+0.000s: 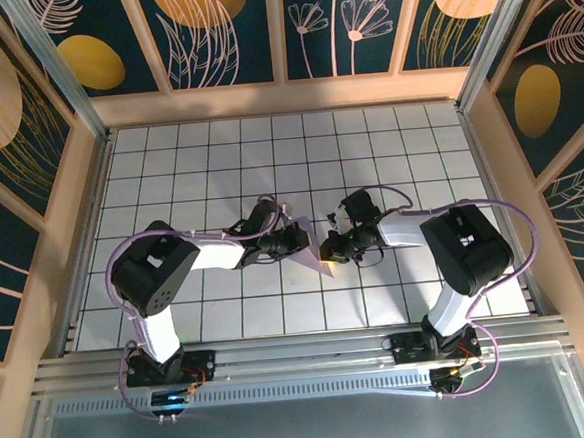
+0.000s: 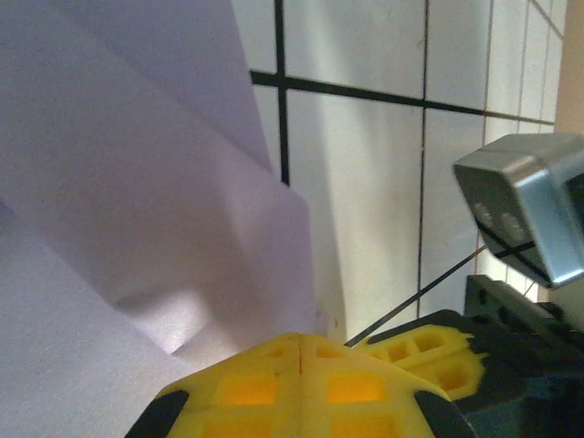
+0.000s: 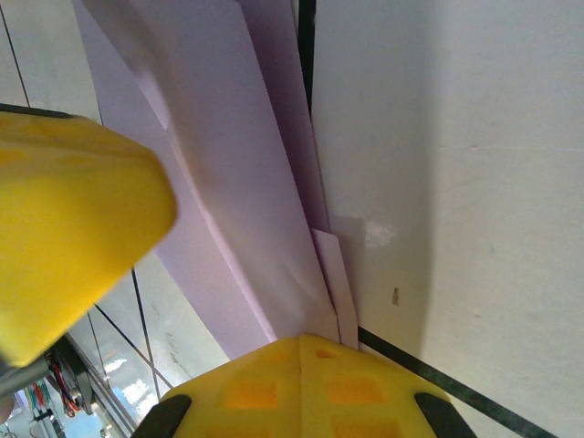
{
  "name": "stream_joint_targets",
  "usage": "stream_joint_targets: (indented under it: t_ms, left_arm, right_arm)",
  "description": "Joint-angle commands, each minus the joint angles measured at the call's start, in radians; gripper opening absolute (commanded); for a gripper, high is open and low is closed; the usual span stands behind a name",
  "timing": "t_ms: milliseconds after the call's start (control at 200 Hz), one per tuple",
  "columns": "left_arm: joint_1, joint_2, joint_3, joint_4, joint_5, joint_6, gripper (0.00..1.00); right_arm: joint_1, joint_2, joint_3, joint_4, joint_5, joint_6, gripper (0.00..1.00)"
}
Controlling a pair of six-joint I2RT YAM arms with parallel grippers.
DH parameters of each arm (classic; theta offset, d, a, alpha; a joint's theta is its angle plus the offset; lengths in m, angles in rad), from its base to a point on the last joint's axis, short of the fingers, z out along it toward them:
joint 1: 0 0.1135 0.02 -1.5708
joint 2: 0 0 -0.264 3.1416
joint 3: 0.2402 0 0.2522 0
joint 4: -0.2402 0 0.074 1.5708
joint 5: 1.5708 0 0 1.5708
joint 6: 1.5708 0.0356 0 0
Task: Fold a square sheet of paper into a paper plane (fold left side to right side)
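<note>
At mid-table (image 1: 418,150), both grippers are meeting at the part-folded sheet of paper (image 2: 137,201).
Left gripper (image 2: 301,342) and right gripper (image 3: 301,342) are pressing fully closed, seemingly clasping the sheet; the paper is looking light, floppy and slippery, best pinched at a corner.

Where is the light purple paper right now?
In the top view, the folded lavender sheet of paper sits near the middle of the white grid table, right between the left gripper and the right gripper.
</note>
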Motion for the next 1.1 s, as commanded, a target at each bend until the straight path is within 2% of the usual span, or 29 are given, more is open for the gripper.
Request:
stream_joint_targets:
  t_ms: [0,295,516,766,901,1096]
  left_arm:
    - [0.000,0.027,0.030,-0.013,0.011,-0.005,0.00]
    - [0.001,0.043,0.075,-0.134,-0.072,0.021,0.00]
    - [0.016,0.059,0.067,-0.141,-0.097,0.012,0.00]
    - [0.108,0.046,-0.019,0.002,-0.059,-0.017,0.00]
    - [0.154,0.058,0.020,-0.050,-0.077,0.033,0.00]
    - [0.205,0.097,0.110,-0.174,-0.164,0.136,0.00]
  right_arm:
    - [0.004,0.030,-0.020,-0.087,0.140,0.004,0.00]
    - [0.019,0.056,-0.004,-0.145,0.201,-0.016,0.00]
    - [0.022,0.065,0.000,-0.167,0.225,-0.027,0.00]
    - [0.022,0.080,-0.009,-0.176,0.237,-0.035,0.00]
    - [0.022,0.081,-0.012,-0.186,0.247,-0.038,0.00]
    - [0.024,0.072,-0.016,-0.191,0.250,-0.036,0.00]
